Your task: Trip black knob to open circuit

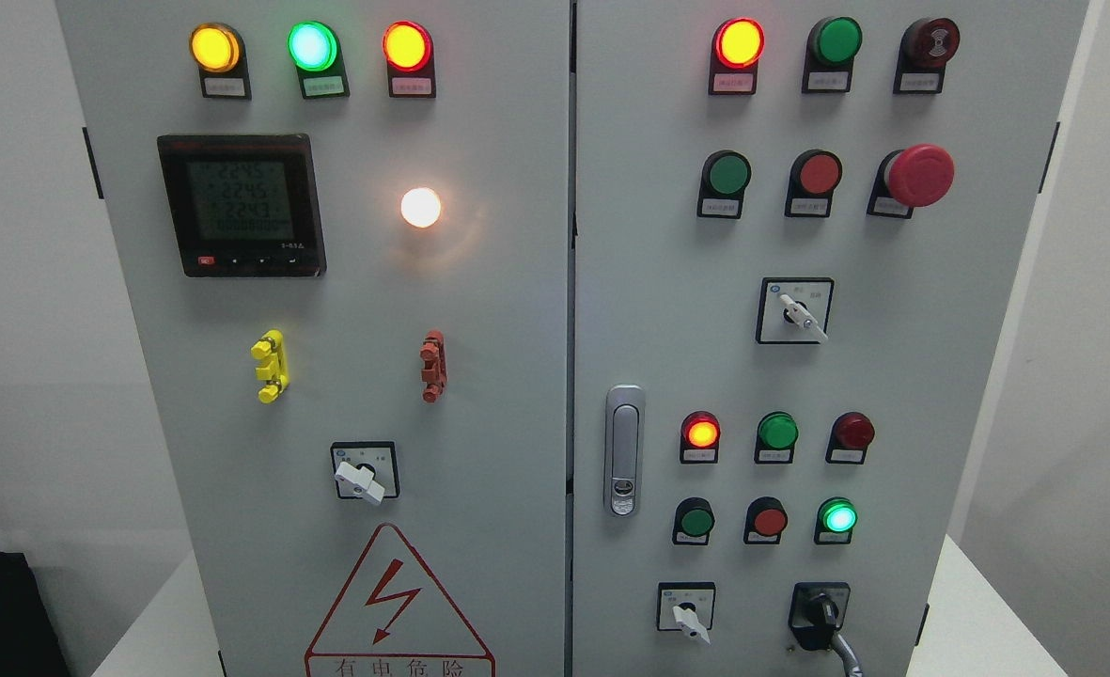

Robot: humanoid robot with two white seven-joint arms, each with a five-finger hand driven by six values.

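The head view shows the front of a grey electrical cabinet (479, 376) with two doors, which fills most of the frame. Only a grey finger of the robot's hand is in the picture, so the state of the hands cannot be told.

The black knob (820, 613) sits at the lower right of the frame, in the bottom row of the right door. Its handle points downward and a little to the right, and a grey robot finger reaches in just below it. Just to the left of it is a white selector switch (686, 611), tilted down to the right.

Above them are two rows of round lamps and buttons; a green lamp (837, 517) at the right end of the lower row is lit, and a red lamp (701, 432) at the left end of the upper row is lit. Near the upper right is a big red emergency stop button (918, 175).

A silver door latch (624, 449) stands at the left edge of the right door.

On the left door, a digital meter (241, 205) with a lit display is at the upper left, and a bright white lamp (420, 207) glows to its right. A red warning triangle (398, 606) with a lightning sign is at the bottom.
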